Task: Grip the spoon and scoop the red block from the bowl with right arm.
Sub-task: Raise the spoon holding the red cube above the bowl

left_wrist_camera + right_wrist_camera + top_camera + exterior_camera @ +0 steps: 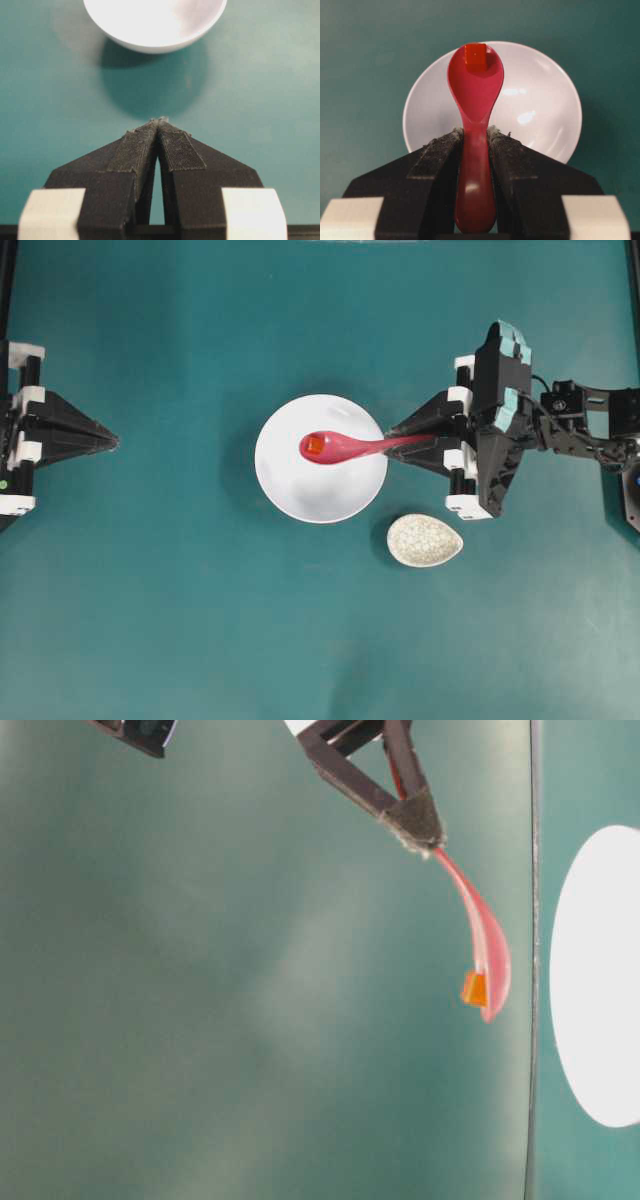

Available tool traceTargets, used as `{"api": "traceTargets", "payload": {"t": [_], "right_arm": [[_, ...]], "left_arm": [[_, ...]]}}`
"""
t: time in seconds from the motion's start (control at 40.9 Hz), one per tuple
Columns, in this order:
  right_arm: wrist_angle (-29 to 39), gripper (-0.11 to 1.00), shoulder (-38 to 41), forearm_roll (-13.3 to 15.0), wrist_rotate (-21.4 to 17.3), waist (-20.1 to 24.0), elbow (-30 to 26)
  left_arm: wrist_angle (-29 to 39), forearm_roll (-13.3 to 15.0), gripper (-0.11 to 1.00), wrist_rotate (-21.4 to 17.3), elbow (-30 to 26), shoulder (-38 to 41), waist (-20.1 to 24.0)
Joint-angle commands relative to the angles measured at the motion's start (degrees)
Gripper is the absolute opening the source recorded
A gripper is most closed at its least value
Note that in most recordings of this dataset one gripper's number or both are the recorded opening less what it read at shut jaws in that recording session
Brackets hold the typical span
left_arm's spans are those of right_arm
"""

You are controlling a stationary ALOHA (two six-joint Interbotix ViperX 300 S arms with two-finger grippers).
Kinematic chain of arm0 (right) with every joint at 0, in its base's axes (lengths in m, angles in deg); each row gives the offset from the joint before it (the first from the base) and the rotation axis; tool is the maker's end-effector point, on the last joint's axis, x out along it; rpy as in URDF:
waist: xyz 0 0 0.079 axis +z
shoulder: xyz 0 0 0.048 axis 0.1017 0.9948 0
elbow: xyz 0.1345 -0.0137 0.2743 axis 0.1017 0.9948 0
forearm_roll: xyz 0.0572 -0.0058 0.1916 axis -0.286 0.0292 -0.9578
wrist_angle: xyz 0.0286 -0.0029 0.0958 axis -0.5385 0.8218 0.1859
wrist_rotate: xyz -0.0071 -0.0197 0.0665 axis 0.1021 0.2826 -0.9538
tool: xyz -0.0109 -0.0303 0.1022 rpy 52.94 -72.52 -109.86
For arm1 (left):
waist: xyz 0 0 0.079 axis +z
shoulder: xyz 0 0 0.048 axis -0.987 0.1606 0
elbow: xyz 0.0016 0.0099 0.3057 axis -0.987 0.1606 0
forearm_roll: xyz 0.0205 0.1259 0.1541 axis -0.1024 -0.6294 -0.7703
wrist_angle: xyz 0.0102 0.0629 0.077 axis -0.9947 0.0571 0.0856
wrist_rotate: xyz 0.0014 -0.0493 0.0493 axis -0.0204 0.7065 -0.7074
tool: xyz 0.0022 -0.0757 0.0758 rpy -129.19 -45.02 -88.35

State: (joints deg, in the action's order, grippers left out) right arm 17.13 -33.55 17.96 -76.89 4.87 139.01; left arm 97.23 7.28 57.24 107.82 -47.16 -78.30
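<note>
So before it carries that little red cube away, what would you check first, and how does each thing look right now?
1. Right gripper jaws clamped on the spoon handle: ok.
2. Red block sitting in the scoop: ok, though near its far tip.
3. Spoon lifted out of the bowl: ok in the table-level view.
4. Spoon held level: cannot tell.
5. Left gripper shut and away from the bowl: ok.
6. Speckled dish apart from the bowl: ok.
</note>
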Motion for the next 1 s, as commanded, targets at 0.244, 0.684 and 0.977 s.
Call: {"api": "traceTargets", "payload": {"t": [0.244, 0.684, 0.977], "right_arm": [[2.02, 0.24, -1.32, 0.0, 0.09, 0.09, -3.69], [2.46, 0.24, -1.49, -0.09, 0.18, -0.18, -4.04], [2.02, 0.24, -2.02, 0.0, 0.18, -0.7, -3.69]], "left_arm": [[-0.18, -0.18, 0.0, -0.44, -0.79, 0.26, 0.09], [-0.18, -0.18, 0.0, -0.44, -0.79, 0.26, 0.09], [0.79, -0.18, 0.0, -0.44, -0.79, 0.26, 0.09]]}}
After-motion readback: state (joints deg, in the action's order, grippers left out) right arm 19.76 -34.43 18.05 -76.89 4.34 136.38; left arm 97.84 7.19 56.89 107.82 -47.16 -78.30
